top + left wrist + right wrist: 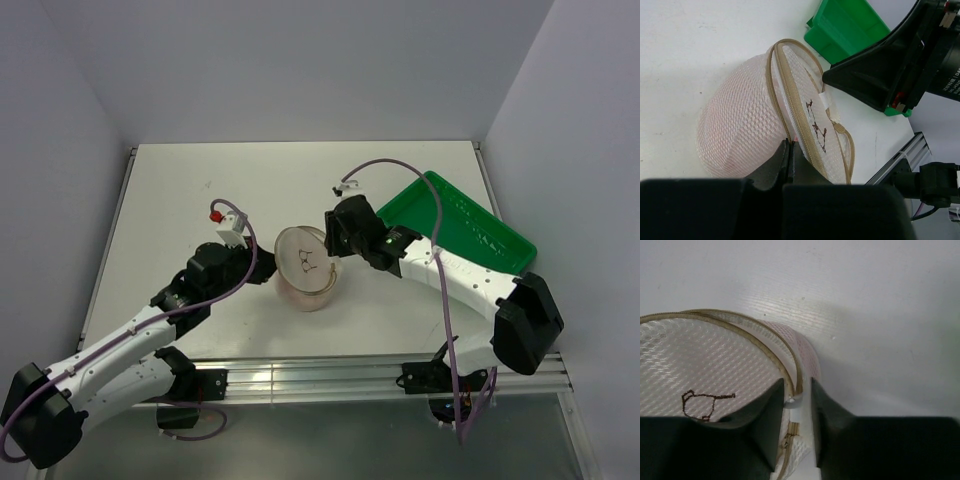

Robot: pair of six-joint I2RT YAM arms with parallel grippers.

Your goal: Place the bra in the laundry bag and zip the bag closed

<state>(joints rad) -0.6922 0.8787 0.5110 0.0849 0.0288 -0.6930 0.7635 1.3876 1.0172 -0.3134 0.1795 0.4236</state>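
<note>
Laundry bag (308,268) lies mid-way across the table (200,190), near the green tray (470,215), with the pink bra (730,135) showing through its mesh. Left pincer (791,146) is clenched on its rim; right pincer (797,392) is closing on the pale zipper tab (795,403)

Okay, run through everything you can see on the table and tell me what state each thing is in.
Laundry bag: bulging, zip only partly closed, rims apart along one stretch.
Bra: inside the bag, pink showing through the mesh.
Zip pull: between the right gripper's fingers, not yet pinched.
Left gripper: shut on the bag's rim.
Right gripper: closing on the zip pull.
Green tray: open side up, nothing visible inside.
</note>
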